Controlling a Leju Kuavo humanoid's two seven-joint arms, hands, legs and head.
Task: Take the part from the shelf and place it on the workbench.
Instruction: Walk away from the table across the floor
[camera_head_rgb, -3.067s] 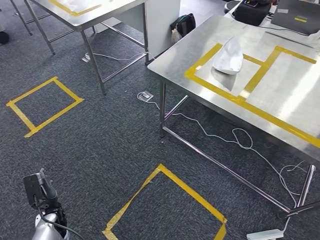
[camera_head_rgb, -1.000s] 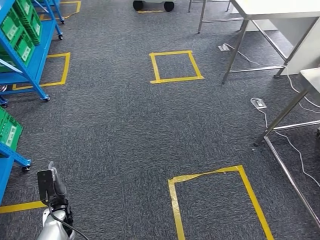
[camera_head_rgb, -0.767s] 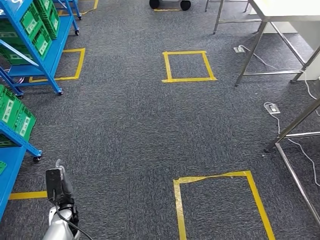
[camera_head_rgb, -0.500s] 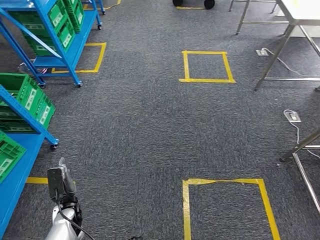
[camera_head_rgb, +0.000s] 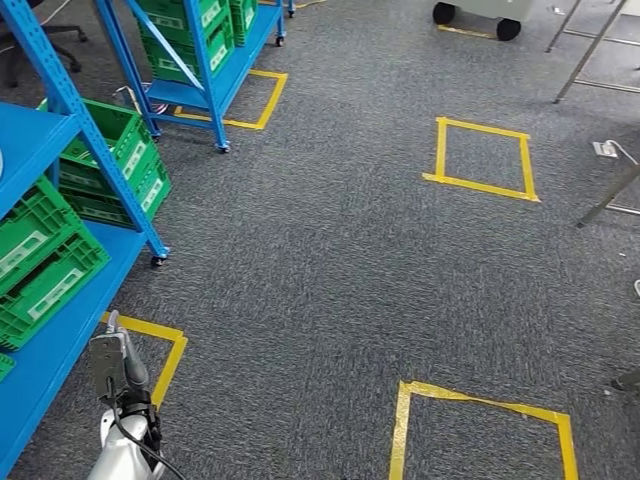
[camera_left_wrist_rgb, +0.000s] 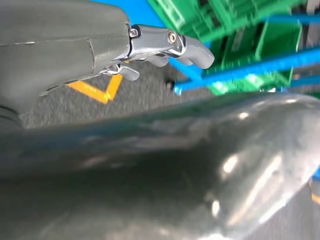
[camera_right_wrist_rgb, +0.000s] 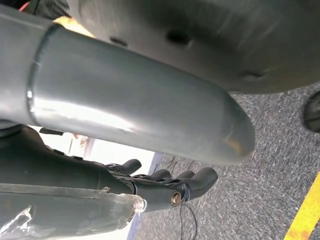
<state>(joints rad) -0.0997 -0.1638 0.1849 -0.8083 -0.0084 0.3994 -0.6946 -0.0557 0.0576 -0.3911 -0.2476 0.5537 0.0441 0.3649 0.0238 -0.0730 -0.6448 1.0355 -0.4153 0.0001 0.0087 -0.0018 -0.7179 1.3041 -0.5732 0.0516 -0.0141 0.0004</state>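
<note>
The robot stands on the grey carpet (camera_head_rgb: 317, 300) with the blue shelf (camera_head_rgb: 72, 120) close by on its left side. Green crates (camera_head_rgb: 45, 260) sit on the shelf boards — more of them fill a second blue rack (camera_head_rgb: 219, 50) farther off. Yellow tape squares (camera_head_rgb: 483, 160) mark spots on the floor.

The left hand (camera_left_wrist_rgb: 166, 47) is held out in front of the robot, on its left. Its fingers are loosely stretched out and there is nothing in them. The right hand (camera_right_wrist_rgb: 166, 185) hangs down, fingers lying out long and a bit apart, with nothing in it.

The part itself is hard to find. A tiny bit of something pale peeks in at the edge of the upper shelf board (too little of it to say what it is), so I cannot tell where the part lies.

So the job looks like it is at the very start. Nothing is picked up yet. The robot has to face the shelf, reach in, take the part, and then carry it over to the workbench — all of that is left to do.
</note>
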